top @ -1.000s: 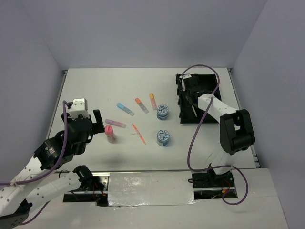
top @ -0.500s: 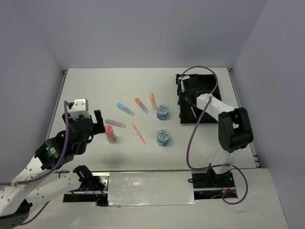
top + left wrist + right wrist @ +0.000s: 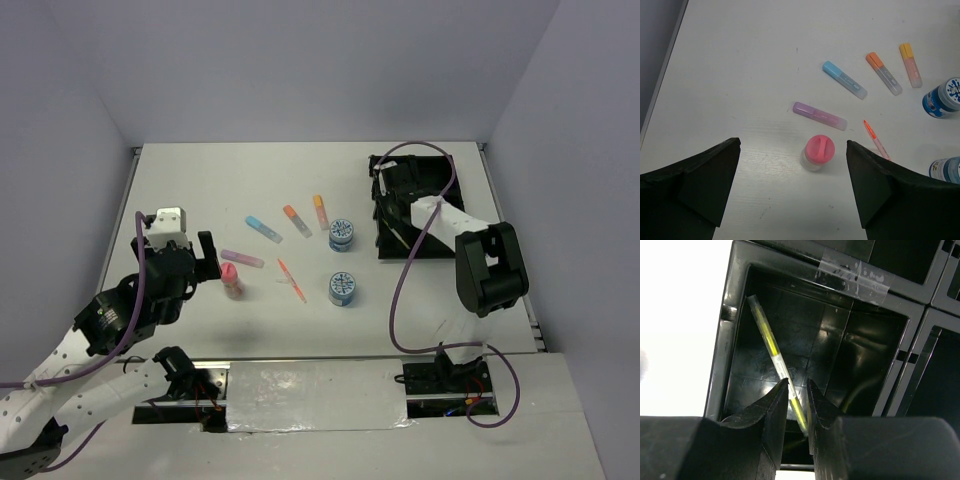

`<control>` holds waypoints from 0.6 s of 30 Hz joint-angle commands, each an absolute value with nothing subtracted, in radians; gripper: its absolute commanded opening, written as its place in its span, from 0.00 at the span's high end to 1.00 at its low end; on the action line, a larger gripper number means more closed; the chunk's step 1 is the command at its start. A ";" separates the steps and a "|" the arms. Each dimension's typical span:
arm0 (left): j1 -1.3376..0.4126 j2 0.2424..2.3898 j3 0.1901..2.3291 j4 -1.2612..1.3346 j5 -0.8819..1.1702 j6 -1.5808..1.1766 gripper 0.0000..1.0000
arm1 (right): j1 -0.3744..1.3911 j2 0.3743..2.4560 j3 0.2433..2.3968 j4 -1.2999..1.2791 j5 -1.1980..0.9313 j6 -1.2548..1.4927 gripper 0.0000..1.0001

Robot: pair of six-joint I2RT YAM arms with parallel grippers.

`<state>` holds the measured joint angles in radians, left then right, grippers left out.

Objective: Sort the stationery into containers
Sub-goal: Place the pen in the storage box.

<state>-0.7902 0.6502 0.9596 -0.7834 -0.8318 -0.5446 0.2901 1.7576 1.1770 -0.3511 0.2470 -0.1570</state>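
Note:
My right gripper [image 3: 797, 390] is down in a left-hand compartment of the black tray [image 3: 440, 168]. Its jaws stand a little apart around a thin yellow pen [image 3: 771, 347] that lies slanted on the compartment floor. My left gripper [image 3: 792, 145] is wide open and empty above the pink bottle [image 3: 819, 150], which stands upright. On the table lie a purple stick [image 3: 819, 115], a blue stick [image 3: 844, 79], an orange stick [image 3: 883, 73], a yellow-orange stick [image 3: 910, 64] and a thin orange pen [image 3: 876, 141]. Two blue-white tubs [image 3: 341, 234] [image 3: 343, 288] stand between them and the tray.
The tray wall [image 3: 722, 345] is close on the left of my right fingers. Clear tape [image 3: 852, 276] sits on its divider. Walls enclose the table on the left, back and right.
The right forearm has shifted slightly towards the left over the tray. The left arm and the items on the table have not moved.

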 commanded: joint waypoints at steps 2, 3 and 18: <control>-0.785 0.641 0.960 -0.744 -0.834 -0.512 0.00 | 0.302 1.726 1.213 -0.364 0.242 -0.132 0.71; -0.785 0.641 0.960 -0.744 -0.836 -0.515 0.01 | 0.322 1.711 1.215 -0.368 0.233 -0.129 0.72; -0.709 0.692 0.985 -0.795 -0.877 -0.594 0.01 | 0.722 1.333 1.284 -0.506 0.322 0.158 0.32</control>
